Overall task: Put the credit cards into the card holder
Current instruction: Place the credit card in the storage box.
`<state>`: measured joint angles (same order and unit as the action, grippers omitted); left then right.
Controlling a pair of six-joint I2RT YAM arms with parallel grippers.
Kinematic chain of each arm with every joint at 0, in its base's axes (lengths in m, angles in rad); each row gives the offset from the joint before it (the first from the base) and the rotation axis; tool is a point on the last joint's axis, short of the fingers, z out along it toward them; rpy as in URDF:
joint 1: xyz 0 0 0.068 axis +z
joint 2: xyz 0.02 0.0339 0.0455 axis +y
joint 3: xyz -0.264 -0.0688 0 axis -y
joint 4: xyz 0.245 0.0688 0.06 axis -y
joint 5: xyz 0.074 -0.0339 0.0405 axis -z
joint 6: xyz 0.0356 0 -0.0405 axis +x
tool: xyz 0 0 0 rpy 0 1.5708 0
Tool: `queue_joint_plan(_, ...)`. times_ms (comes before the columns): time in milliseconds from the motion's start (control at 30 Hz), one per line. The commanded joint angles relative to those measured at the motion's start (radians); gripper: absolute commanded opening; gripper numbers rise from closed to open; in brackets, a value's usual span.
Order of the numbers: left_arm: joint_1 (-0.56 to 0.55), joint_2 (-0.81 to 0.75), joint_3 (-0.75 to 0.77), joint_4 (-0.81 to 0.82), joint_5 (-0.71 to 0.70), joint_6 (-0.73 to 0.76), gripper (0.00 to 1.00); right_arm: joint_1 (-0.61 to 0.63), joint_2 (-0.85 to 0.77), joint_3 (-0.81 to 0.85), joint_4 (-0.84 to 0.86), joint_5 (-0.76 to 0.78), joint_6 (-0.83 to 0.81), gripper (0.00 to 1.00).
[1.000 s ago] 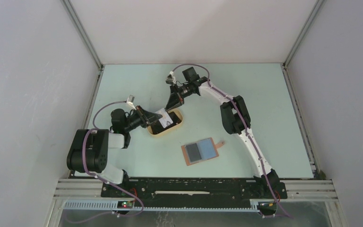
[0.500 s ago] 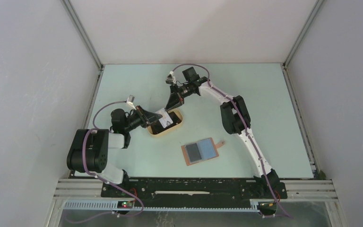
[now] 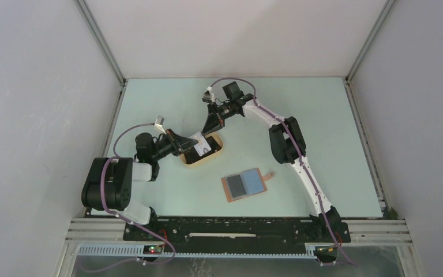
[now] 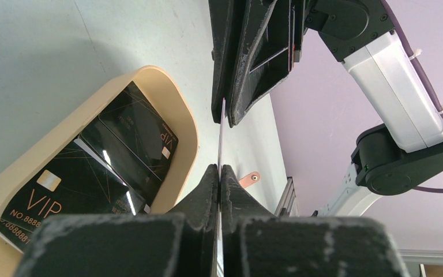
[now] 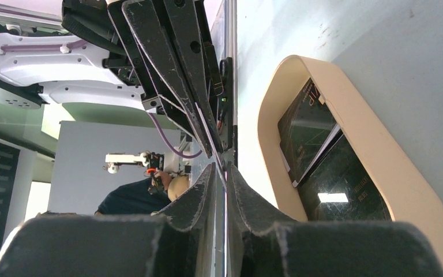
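**Handover above the tan tray (image 4: 176, 101).** The left gripper (image 4: 220, 173) is pinching one credit card (image 4: 221, 138) edge-on. The right gripper (image 5: 225, 170) is straddling the opposite edge, but whether it is gripping cannot be told. Should the left be releasing too early, the card may drop back into the tray, short of the card holder (image 3: 245, 185) lying open near the tray.

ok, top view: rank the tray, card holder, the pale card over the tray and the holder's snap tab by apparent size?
1. tan tray and card holder: they look alike and the tray is partly covered, so no ranking.
2. pale card.
3. snap tab, smallest.
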<state>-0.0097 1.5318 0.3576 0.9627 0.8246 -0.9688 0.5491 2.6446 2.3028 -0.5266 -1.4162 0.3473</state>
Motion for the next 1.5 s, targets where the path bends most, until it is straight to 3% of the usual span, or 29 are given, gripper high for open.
queue_joint_plan(0, 0.007, 0.008, 0.044, 0.031, 0.02, 0.001, 0.0, -0.008, -0.001, 0.038, 0.019, -0.033, 0.018, 0.2)
queue_joint_plan(567, 0.007, 0.023, 0.043, 0.074, 0.039, -0.018, 0.0, -0.016, 0.015, 0.036, 0.057, -0.059, 0.037, 0.21)
queue_joint_plan(1133, 0.007, 0.025, 0.045, 0.067, 0.025, -0.024, 0.03, -0.021, 0.024, 0.038, 0.091, -0.086, 0.039, 0.02)
queue_joint_plan(1233, 0.036, 0.015, 0.058, 0.004, 0.004, -0.008, 0.07, -0.02, 0.038, 0.057, 0.106, -0.079, 0.04, 0.0)
queue_joint_plan(1467, 0.038, -0.046, 0.127, -0.311, -0.072, 0.138, 0.14, -0.017, 0.074, 0.102, 0.126, -0.057, 0.056, 0.0)
